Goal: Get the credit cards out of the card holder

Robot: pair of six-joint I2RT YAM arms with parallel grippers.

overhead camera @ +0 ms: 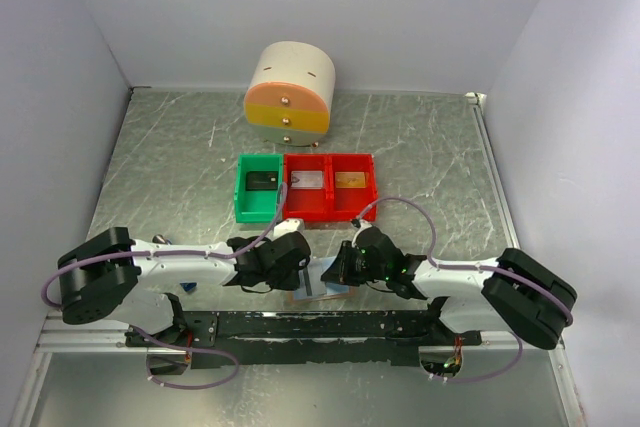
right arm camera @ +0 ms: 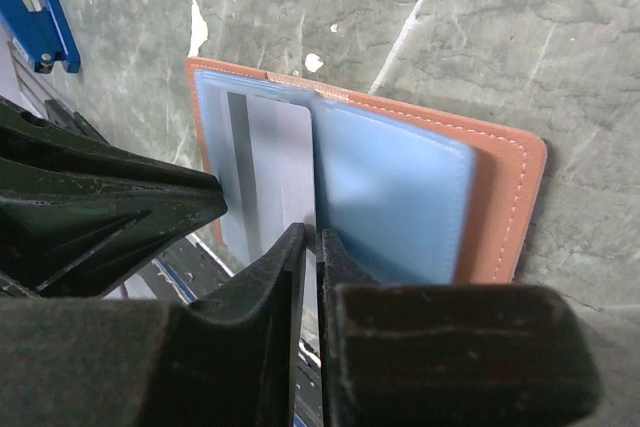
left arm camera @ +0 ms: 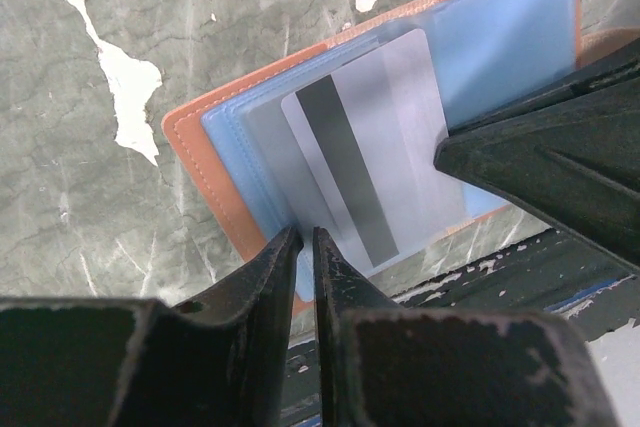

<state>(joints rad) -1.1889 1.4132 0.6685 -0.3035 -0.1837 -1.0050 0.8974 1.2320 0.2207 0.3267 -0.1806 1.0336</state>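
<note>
The tan-brown card holder (left arm camera: 190, 132) lies open at the table's near edge, its pale blue pockets facing up; it also shows in the right wrist view (right arm camera: 500, 162) and the top view (overhead camera: 330, 291). A silvery credit card (left arm camera: 400, 127) with a dark stripe sticks partly out of a pocket, and also shows in the right wrist view (right arm camera: 285, 162). My left gripper (left arm camera: 305, 235) is shut to a thin slit at the card's near edge. My right gripper (right arm camera: 311, 237) is shut on the right edge of the card. In the top view the left gripper (overhead camera: 308, 277) and right gripper (overhead camera: 332, 274) meet over the holder.
A green bin (overhead camera: 243, 209) holds a dark item. A red two-part bin (overhead camera: 328, 209) behind the grippers holds a pale card (overhead camera: 310, 180) and an orange-tinted one (overhead camera: 349, 180). A round drawer unit (overhead camera: 290, 95) stands at the back. The black base rail (left arm camera: 520, 267) runs right beside the holder.
</note>
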